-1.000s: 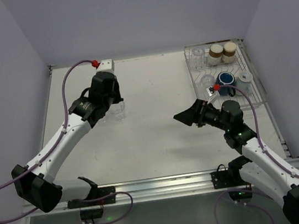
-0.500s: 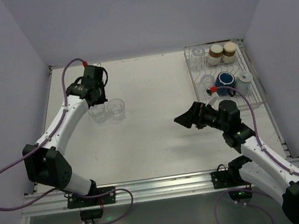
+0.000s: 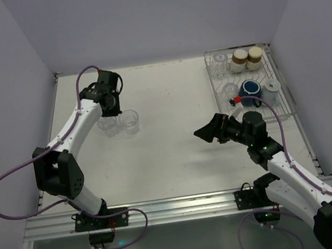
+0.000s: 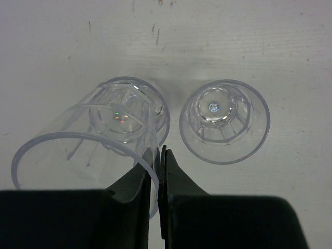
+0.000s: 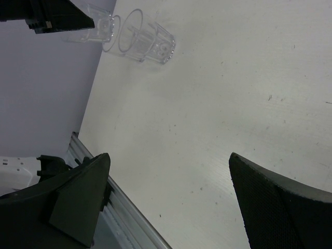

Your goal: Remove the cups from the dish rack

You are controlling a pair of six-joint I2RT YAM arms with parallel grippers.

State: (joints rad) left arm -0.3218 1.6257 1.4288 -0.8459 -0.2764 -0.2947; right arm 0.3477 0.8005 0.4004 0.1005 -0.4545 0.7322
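My left jaws [image 4: 158, 155] pinch a clear tumbler [image 4: 104, 135] by its rim, probably to stand it beside the second tumbler [image 4: 224, 122] just right of them. My right jaws [image 5: 166, 197] are wide apart, empty.

A white table [image 3: 169, 99] (faintly scuffed) sits between pale lilac walls [image 3: 157, 14].

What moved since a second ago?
The left arm moved to the left, and its shut left gripper came down toward the two glasses on the table. Neither gripper opened or closed. Both glasses, the open right gripper and the loaded dish rack stayed put.
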